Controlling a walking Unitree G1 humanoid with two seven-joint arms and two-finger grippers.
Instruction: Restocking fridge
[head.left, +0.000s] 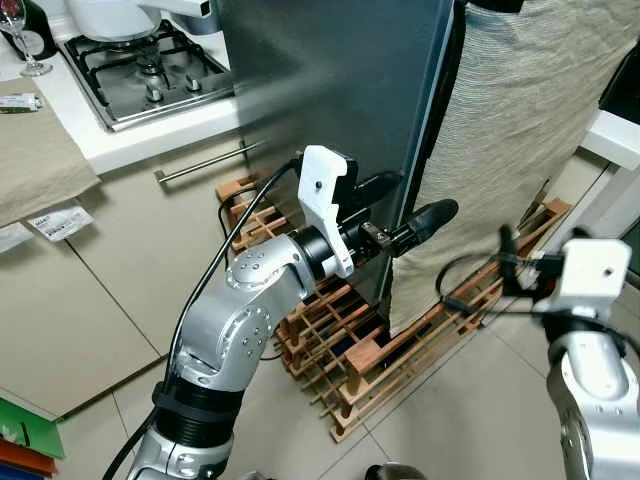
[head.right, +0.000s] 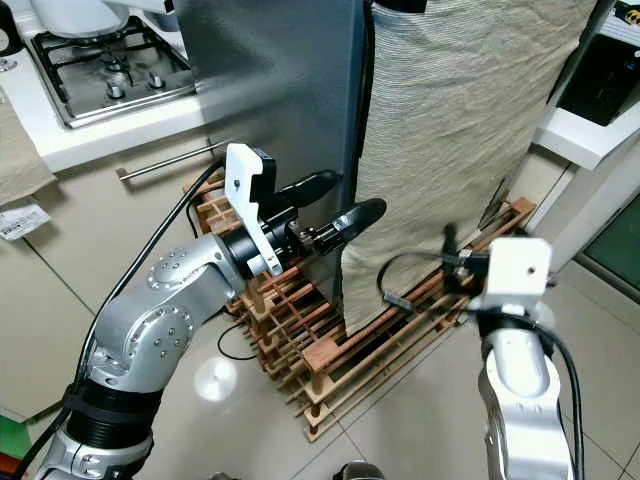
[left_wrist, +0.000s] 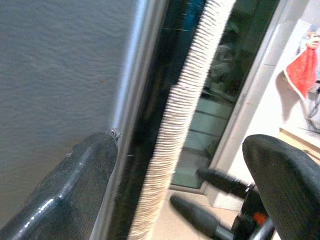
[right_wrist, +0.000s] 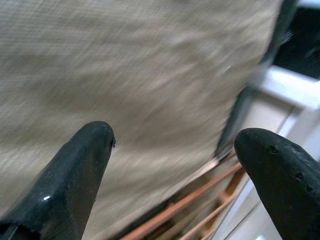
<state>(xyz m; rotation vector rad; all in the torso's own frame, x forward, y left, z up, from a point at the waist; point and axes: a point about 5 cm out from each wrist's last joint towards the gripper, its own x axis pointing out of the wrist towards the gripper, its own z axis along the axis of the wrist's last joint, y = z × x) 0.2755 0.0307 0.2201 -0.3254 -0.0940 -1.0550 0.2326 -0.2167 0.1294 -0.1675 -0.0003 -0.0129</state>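
The fridge's grey steel door stands ahead, with a beige striped cloth hanging down beside it. My left gripper is open at the door's right edge. One finger lies against the steel face, and the other finger stands out past the cloth's edge. My right gripper is open lower to the right and points at the cloth, with nothing between its fingers. The fridge's inside is hidden.
A low wooden rack lies on the tiled floor at the fridge's foot, under both arms. To the left are a gas hob, a worktop with a wine glass, and a drawer handle. A white shelf stands at the right.
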